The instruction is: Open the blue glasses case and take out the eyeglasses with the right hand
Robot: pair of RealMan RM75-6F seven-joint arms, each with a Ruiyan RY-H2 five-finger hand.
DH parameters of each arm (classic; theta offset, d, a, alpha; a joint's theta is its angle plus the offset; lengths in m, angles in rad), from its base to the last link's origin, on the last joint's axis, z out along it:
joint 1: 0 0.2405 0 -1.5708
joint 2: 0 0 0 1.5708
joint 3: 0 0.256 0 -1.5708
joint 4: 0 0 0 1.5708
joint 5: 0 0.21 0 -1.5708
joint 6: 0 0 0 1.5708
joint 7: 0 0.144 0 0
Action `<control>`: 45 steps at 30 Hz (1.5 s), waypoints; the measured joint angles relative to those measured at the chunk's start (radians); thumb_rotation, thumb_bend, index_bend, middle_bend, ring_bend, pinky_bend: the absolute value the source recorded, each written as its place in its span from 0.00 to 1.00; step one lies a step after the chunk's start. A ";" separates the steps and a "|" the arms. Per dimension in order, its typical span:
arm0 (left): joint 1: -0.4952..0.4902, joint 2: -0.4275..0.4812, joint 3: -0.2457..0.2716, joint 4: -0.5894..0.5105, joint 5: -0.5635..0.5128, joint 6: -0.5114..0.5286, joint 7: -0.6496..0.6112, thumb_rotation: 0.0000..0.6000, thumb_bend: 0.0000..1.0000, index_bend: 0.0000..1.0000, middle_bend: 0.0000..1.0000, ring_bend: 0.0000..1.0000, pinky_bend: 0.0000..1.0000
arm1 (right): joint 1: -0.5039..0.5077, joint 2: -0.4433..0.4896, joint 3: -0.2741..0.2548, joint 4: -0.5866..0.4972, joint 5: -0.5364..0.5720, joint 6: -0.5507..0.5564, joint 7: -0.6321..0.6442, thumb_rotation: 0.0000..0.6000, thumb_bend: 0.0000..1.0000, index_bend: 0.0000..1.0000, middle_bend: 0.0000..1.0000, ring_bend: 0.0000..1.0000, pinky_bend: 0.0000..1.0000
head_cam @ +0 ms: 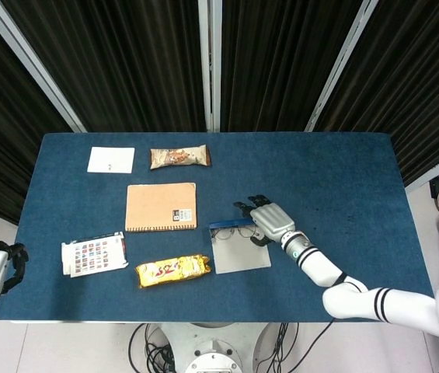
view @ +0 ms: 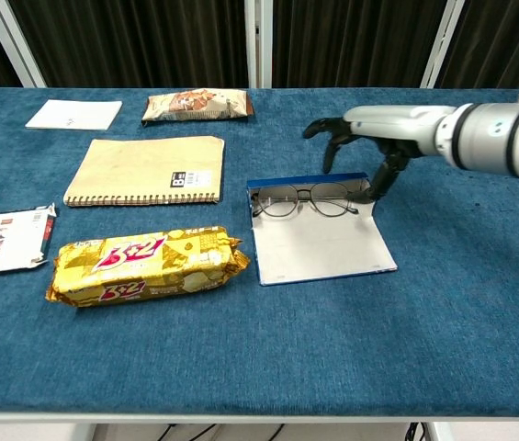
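Observation:
The blue glasses case (view: 325, 250) lies open at mid-table, its pale lid flat toward the front edge. The thin-rimmed eyeglasses (view: 307, 202) rest in the case's rear tray, lenses facing forward. My right hand (view: 369, 138) hovers over the right end of the case, fingers spread and pointing down; one fingertip (view: 376, 191) reaches the tray's right corner, and nothing is held. In the head view the case (head_cam: 239, 255), the eyeglasses (head_cam: 235, 230) and the right hand (head_cam: 270, 221) sit close together. My left hand (head_cam: 5, 257) hangs off the table's left front corner, its fingers unclear.
A tan spiral notebook (head_cam: 161, 207) lies left of the case, with a gold snack pack (head_cam: 174, 270) in front of it. A brown snack bar (head_cam: 179, 157) and a white card (head_cam: 111, 159) lie at the back left. A colourful packet (head_cam: 93, 254) sits near the left edge.

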 measured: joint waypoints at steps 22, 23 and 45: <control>-0.001 0.001 0.001 0.003 0.002 -0.001 -0.008 1.00 0.58 0.66 0.64 0.45 0.45 | 0.088 -0.103 0.006 0.144 0.118 -0.043 -0.055 1.00 0.44 0.40 0.25 0.00 0.00; -0.001 0.001 0.001 0.003 0.003 -0.001 -0.008 1.00 0.58 0.66 0.64 0.45 0.45 | 0.088 -0.104 0.006 0.146 0.118 -0.044 -0.054 1.00 0.45 0.41 0.25 0.00 0.00; -0.001 0.000 0.002 0.004 0.004 0.000 -0.008 1.00 0.58 0.66 0.64 0.45 0.45 | -0.012 -0.210 0.014 0.261 -0.082 0.243 0.067 1.00 0.43 0.63 0.31 0.00 0.00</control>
